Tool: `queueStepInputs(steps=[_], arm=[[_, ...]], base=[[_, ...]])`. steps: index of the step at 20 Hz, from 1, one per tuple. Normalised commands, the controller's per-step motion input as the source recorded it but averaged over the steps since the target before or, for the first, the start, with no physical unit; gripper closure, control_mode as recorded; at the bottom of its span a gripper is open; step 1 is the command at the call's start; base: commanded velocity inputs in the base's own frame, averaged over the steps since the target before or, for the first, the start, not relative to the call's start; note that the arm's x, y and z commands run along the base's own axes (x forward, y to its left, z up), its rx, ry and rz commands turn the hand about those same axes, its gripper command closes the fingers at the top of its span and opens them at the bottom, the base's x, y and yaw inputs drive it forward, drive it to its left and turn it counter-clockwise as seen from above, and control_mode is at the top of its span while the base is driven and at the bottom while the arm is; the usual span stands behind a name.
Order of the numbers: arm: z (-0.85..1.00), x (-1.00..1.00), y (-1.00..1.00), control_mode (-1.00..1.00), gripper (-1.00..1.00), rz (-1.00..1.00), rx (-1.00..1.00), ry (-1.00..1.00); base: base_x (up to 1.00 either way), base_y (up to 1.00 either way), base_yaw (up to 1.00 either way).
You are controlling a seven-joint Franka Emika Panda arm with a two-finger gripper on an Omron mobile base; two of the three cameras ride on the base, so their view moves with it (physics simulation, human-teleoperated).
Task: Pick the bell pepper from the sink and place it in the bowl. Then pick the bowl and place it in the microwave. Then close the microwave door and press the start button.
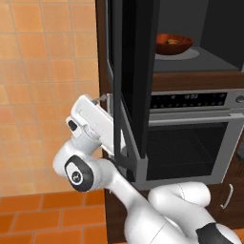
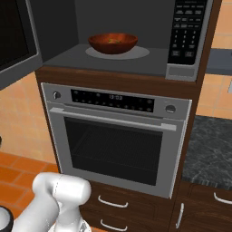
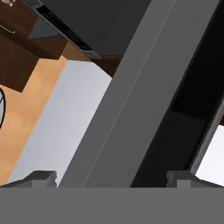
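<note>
- While the microwave door (image 1: pixel 133 76) stands open, the bowl (image 2: pixel 113 43) sits inside the microwave (image 2: pixel 136 50).
- Fingers (image 3: pixel 39 178) spread wide at the door's edge, holding nothing.

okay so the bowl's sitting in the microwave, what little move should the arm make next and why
Probably push the microwave door toward shut. The bowl already sits inside the microwave, the door stands wide open, and the gripper is right against the door's edge with fingers spread.

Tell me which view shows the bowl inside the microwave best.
The right base view: the bowl sits whole and unobstructed on the turntable in the microwave. The left base view shows it partly cut off by the open microwave door.
</note>
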Motion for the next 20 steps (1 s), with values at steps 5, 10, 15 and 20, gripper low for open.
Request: queueStepInputs(steps=[5, 10, 15, 20], arm=[[0.17, -0.68, -0.18, -1.0, -1.0, 0.01, 0.09, -0.21], [0.47, -0.5, -0.6, -1.0, -1.0, 0.04, 0.15, -0.18], [0.47, -0.42, -0.76, -1.0, -1.0, 0.14, 0.19, -0.12], [0.04, -0.24, -0.81, -1.0, -1.0, 0.33, 0.12, 0.02]], base=[[0.0, 0.0, 0.0], [0.0, 0.0, 0.0], [0.0, 0.0, 0.0], [0.0, 0.0, 0.0]])
